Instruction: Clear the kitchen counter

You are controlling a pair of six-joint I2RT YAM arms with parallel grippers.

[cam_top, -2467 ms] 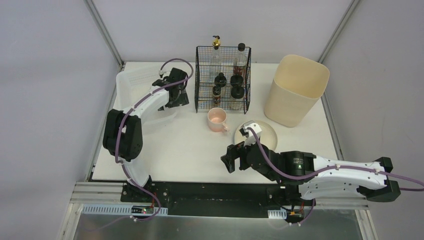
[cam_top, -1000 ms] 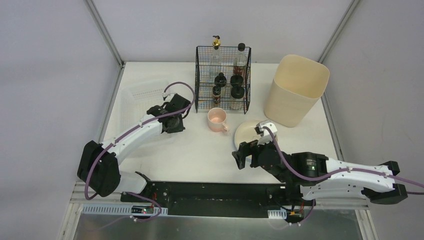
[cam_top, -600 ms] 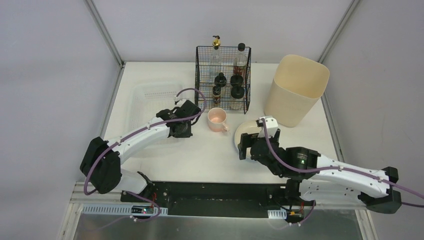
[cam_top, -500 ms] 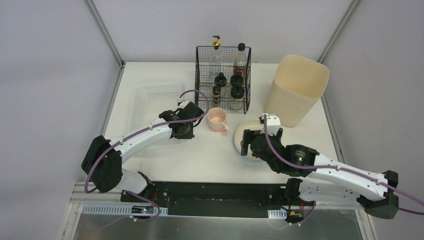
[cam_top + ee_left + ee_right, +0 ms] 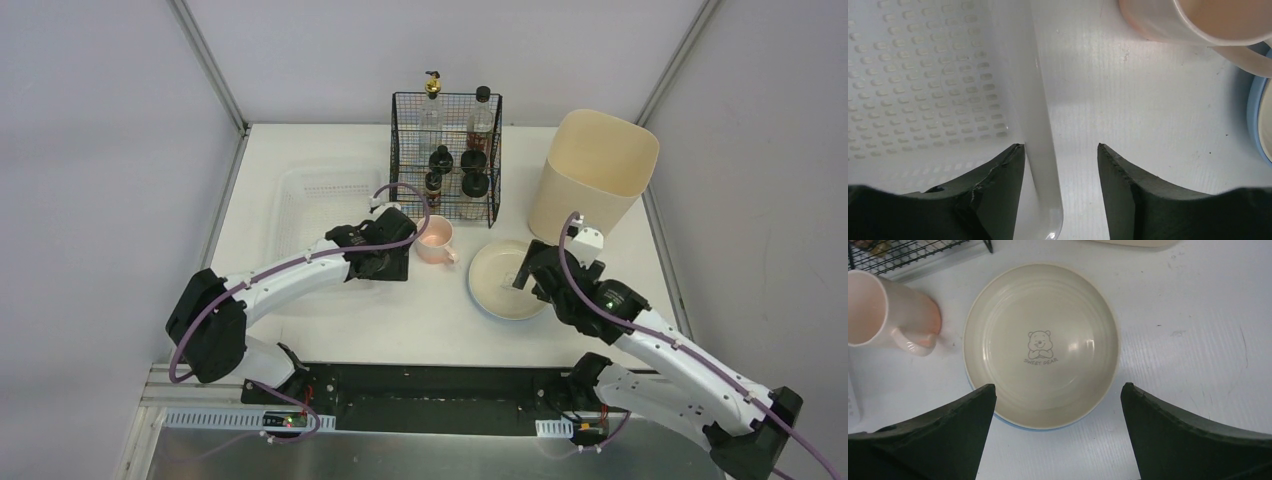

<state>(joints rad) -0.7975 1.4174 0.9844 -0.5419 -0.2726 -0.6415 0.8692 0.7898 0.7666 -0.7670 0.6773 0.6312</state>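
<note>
On the white kitchen counter (image 5: 400,310) a translucent perforated tray (image 5: 320,205) lies at the left. My left gripper (image 5: 385,262) is at its right wall. In the left wrist view the left gripper (image 5: 1059,145) is open and straddles the tray's wall (image 5: 1038,150): one finger inside against it, the other apart over the counter (image 5: 1148,110). A pink mug (image 5: 435,240) stands just right of it. My right gripper (image 5: 528,275) hovers open above a cream plate (image 5: 505,280). The right wrist view shows the right gripper (image 5: 1058,385) spread wide over the near rim of the bear-printed plate (image 5: 1040,345).
A black wire rack (image 5: 446,155) with several bottles stands at the back centre, just behind the mug (image 5: 888,310). A tall beige bin (image 5: 590,180) stands at the back right, close to the plate. The plate's blue rim (image 5: 1263,115) shows past the mug (image 5: 1198,20).
The left arm has carried the tray rightward toward the mug and its jaws have opened off the tray's wall. The right arm swung from the plate's left side to over its right part.
</note>
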